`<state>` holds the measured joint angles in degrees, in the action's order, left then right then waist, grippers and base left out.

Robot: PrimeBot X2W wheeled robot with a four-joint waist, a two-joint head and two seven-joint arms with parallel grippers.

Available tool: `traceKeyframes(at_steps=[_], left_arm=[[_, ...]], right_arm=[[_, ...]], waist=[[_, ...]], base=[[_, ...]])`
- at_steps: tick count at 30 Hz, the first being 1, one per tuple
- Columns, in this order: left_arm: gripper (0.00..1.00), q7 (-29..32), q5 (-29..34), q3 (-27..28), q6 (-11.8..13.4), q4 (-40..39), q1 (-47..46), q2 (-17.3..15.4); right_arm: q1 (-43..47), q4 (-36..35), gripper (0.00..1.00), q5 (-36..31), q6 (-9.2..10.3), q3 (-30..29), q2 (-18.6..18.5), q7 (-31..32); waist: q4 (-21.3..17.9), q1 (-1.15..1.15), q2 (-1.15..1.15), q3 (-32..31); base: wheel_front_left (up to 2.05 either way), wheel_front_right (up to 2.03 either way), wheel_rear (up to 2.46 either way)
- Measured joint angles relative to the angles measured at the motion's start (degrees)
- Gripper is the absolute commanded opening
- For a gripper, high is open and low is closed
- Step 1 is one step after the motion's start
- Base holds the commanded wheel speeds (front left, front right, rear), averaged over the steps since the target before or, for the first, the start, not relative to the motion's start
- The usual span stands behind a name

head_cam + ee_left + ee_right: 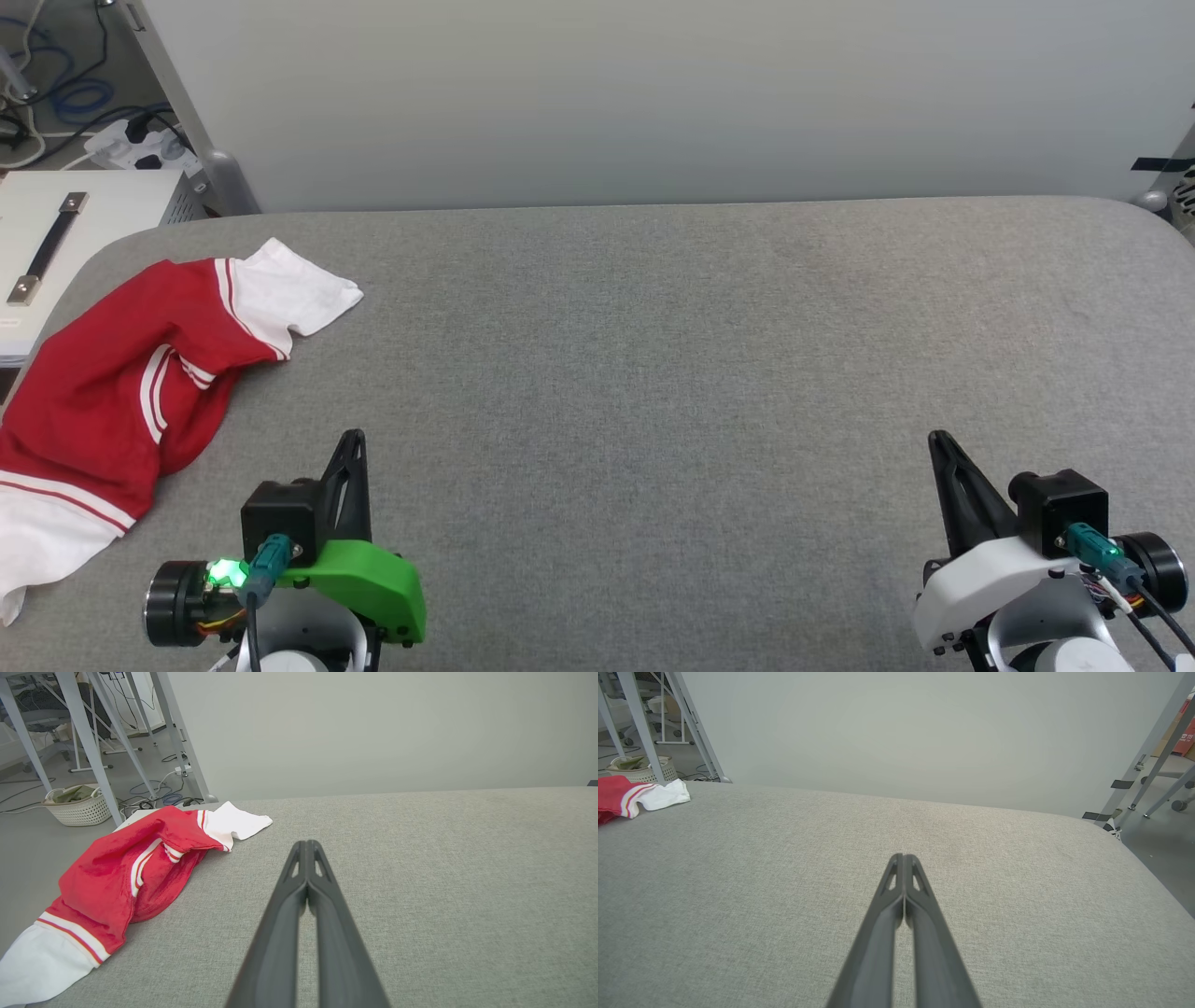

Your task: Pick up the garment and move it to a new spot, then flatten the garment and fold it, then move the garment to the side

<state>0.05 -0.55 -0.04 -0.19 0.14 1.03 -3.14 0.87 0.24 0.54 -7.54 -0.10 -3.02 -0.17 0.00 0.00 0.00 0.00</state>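
A wide tabletop point(653, 373) covered in grey fabric stretches before the robot, with a plain pale wall point(653, 93) behind its far edge. The garment point(112, 373), a red shirt with white short sleeves and red-and-white striped trim, lies crumpled on the left side of the tabletop, bunched into loose folds. One white sleeve points toward the far edge and lies flat on the grey cloth; the other white sleeve lies at the near left, reaching the tabletop's left edge. The left pincer point(353, 443) hovers at the near left, just to the right of the garment and not touching it, its two long dark fingers pressed together with nothing between them. The right pincer point(938, 443) hovers at the near right, well apart from the garment, its fingers likewise pressed together and holding nothing. Beyond the tabletop's left edge sits a white case with a dark handle point(56, 243), and on the floor farther off, a white basket point(77, 807) stands among grey frame legs and loose cables.
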Motion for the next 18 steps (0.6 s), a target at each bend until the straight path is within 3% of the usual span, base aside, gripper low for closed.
traceKeyframes(at_steps=[18], left_arm=[[0.0,0.0,0.0,0.0,0.0,0.0,0.0,0.0]], right_arm=[[0.0,0.0,0.0,0.0,0.0,0.0,0.0,0.0]], waist=[[0.0,0.0,0.0,0.0]], base=[[0.0,0.0,0.0]])
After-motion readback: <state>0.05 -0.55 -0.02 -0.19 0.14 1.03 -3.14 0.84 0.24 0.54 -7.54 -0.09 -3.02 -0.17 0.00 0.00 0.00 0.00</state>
